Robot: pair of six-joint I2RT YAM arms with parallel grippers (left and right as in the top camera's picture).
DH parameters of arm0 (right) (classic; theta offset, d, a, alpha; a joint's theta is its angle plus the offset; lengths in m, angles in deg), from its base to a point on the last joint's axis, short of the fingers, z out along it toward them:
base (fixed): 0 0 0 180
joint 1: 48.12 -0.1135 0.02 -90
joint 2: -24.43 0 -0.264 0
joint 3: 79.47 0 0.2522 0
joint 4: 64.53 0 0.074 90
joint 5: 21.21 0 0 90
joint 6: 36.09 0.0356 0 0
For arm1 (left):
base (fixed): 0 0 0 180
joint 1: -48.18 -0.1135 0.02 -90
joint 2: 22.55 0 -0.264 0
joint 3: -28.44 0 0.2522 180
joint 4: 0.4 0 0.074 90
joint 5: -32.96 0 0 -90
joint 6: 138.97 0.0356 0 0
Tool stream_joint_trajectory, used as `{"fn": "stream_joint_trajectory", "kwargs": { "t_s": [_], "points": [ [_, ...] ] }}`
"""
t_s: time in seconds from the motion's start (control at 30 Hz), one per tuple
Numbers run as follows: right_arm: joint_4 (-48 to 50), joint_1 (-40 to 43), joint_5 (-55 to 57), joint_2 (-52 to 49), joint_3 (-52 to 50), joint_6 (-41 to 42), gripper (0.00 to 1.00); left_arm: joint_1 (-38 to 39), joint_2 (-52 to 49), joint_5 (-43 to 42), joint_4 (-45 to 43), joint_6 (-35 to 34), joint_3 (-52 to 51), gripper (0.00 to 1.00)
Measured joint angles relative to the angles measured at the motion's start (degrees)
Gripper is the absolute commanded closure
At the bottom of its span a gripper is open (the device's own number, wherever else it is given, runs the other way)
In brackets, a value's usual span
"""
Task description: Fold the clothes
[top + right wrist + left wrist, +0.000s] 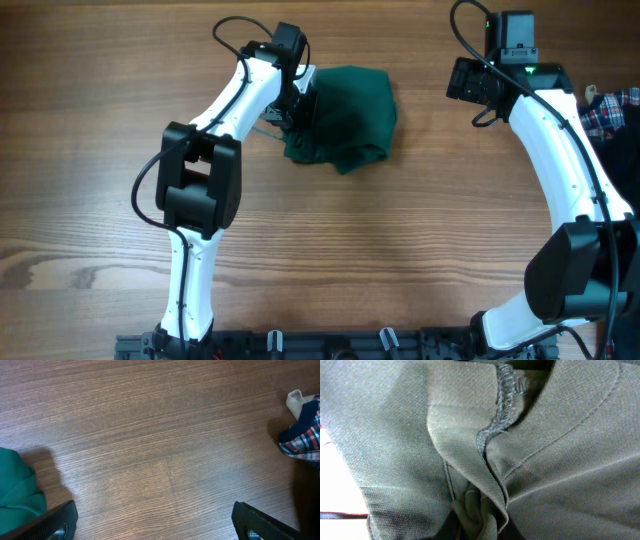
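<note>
Pinching a bunched fold of the plain dark green soft cloth garment (350, 110), my left gripper (299, 107) sits at its left edge. The garment lies in 1 crumpled lump on the brown wooden table (400, 250), a bit wider side to side. I cannot tell which way it points. My right gripper (154, 512) is spread wide, well apart to the garment's right.

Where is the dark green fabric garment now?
Overhead view: the dark green fabric garment lies bunched on the wooden table, upper centre, against the left arm tip.
</note>
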Motion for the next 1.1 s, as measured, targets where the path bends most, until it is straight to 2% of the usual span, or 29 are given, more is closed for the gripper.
{"fn": "stream_joint_trajectory", "kwargs": {
  "t_s": [0.13,0.37,0.57,0.77,0.9,0.93,0.97,1.07,1.1],
  "points": [
    [0.00,0.00,0.00,0.00,0.00,0.00,0.00,-2.82,1.84,0.98,-1.46,-0.24,0.00,0.96],
    [1.66,0.00,0.00,0.00,0.00,0.00,0.00,-6.47,10.95,4.48,-3.52,-1.07,0.00,0.96],
    [2.05,0.00,-0.02,0.00,0.00,0.00,0.00,-10.62,11.74,5.75,-2.58,-1.14,0.02,0.96],
    [2.14,0.00,-0.13,0.00,0.00,0.00,0.00,-10.01,11.74,6.29,0.00,-6.60,-1.60,0.96],
    [2.21,0.00,-0.15,0.00,0.00,0.00,0.00,-10.01,10.60,6.54,-1.55,-11.39,-7.91,0.87],
    [2.23,0.00,-0.15,0.00,0.00,0.00,0.00,-10.01,10.05,6.64,-2.51,-12.41,-9.40,0.56],
    [2.23,0.00,-0.15,0.00,0.00,0.00,0.00,-10.03,9.64,6.75,-3.45,-13.18,-10.45,0.42],
    [2.23,0.00,-0.15,0.00,0.00,0.00,0.00,-10.03,9.57,6.93,-3.96,-14.10,-11.52,0.25],
    [2.23,0.00,-0.15,0.00,0.00,0.00,0.00,-10.21,9.57,6.95,-3.98,-14.56,-11.52,0.22]
  ]
}}
